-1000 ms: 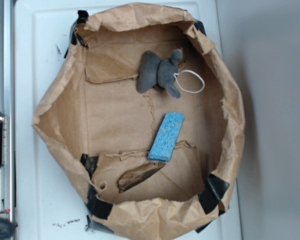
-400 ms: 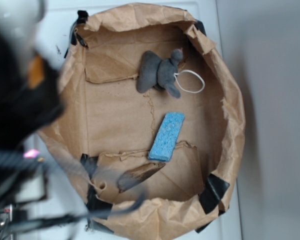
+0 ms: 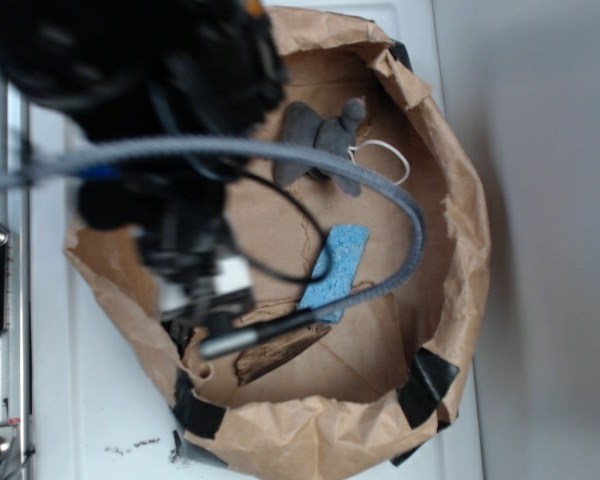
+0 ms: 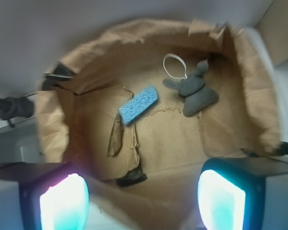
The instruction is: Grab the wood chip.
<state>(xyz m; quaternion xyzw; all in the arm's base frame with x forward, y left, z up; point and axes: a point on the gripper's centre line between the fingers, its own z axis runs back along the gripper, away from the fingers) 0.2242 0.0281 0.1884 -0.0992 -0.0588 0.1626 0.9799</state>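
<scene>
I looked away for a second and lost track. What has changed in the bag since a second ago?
The arm has swung in from the left edge and now hangs over the left side of the bag, with the gripper open and holding nothing. The wood chip, sponge and grey toy lie where they were, untouched.

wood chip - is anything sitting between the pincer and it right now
Nothing visible blocks it. In the wrist view the wood chip lies bare on the paper floor, ahead of the open pincer. The blue sponge lies just past the chip's far end, not in the path.
</scene>
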